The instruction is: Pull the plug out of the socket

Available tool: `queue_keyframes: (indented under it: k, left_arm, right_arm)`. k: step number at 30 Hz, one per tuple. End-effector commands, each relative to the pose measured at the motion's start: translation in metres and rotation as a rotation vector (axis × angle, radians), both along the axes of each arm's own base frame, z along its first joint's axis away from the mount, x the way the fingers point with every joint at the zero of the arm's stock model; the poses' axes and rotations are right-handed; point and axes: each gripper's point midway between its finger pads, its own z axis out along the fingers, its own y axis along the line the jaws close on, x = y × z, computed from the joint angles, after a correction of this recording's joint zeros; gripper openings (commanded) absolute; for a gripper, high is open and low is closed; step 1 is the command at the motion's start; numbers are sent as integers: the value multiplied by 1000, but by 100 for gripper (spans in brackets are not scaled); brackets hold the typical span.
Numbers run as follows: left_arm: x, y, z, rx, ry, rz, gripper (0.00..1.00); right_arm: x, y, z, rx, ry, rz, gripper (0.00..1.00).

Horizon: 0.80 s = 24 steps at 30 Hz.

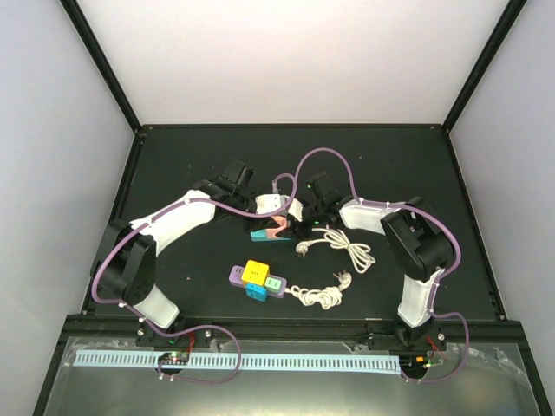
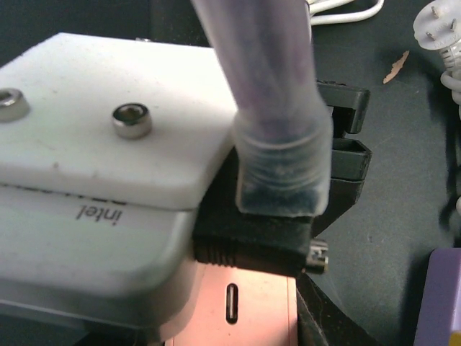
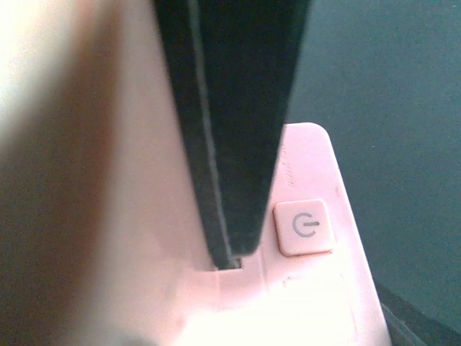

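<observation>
The pink and teal socket sits mid-table between both grippers. My left gripper is at its left end. In the left wrist view the socket's pink face with a narrow slot fills the space at the jaws, and a black finger lies along its right edge. My right gripper is at its right end, with a black finger pressed onto the pink socket beside its power button. A white plug lies loose on the table, out of the socket, and also shows in the left wrist view.
The plug's white cord is coiled to the right. A purple power strip with yellow and blue blocks lies nearer, with another plug and white cord beside it. The right wrist camera housing blocks most of the left wrist view.
</observation>
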Motion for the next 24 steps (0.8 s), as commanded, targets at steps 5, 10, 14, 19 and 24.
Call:
queue_keyframes:
  k: [5,10,14,19,24]
  left_arm:
    - [-9,-12,34,-92,-57,-72,6]
    - [-10,-10,37,-97,-55,-58,6]
    - [-9,-10,40,-103,-53,-49,6]
    - [-8,-6,47,-93,-63,-34,6]
    - [-6,1,63,-91,-66,8,6]
  right_arm:
    - [3,-11,-13,-27,-44,-54,67]
    - [3,-12,-6,4,-54,-55,88]
    - [3,-15,0,33,-56,-52,100]
    - [0,-18,6,55,-59,-42,100]
    - [3,-23,18,96,-49,-56,100]
